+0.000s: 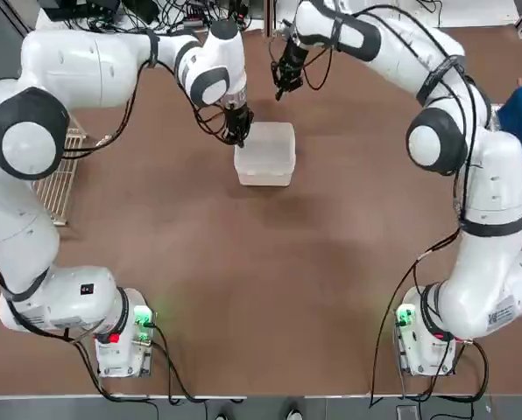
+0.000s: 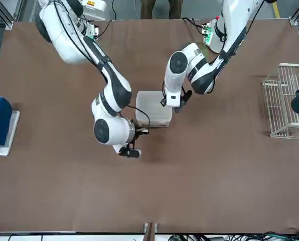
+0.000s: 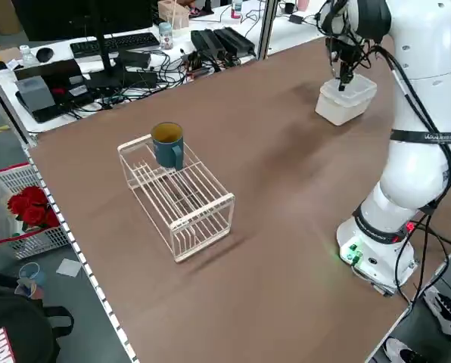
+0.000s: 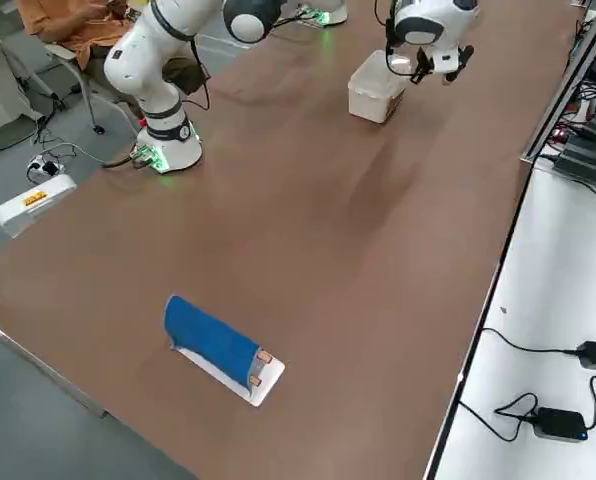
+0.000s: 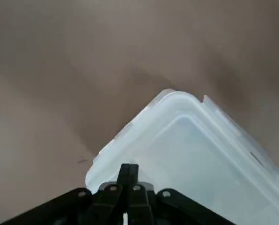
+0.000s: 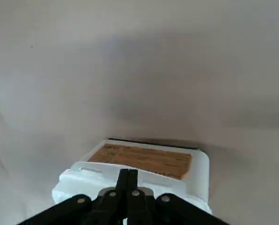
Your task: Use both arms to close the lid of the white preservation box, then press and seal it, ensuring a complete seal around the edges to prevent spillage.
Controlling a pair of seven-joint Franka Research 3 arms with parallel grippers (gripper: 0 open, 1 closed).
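White, translucent, rounded-rectangular plastic preservation box point(image 1: 265, 157): lid seated | left gripper point(image 5: 128, 165): fingers closed, empty, over one corner, likely for pressing | right gripper point(image 6: 128, 170): fingers closed, empty, beside box, likely awaiting its turn

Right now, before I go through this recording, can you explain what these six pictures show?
Two white robot arms work at a brown table. One picture looks down from overhead, one looks from across the table, two look down from its sides, and two come from the arms' wrists.

The left tool is at a corner of the white box, over its lid. The right tool is beside the box. Both are shut, and neither holds anything.

Also on the table are a wire rack with a mug on it, and a blue cloth on a white stand.
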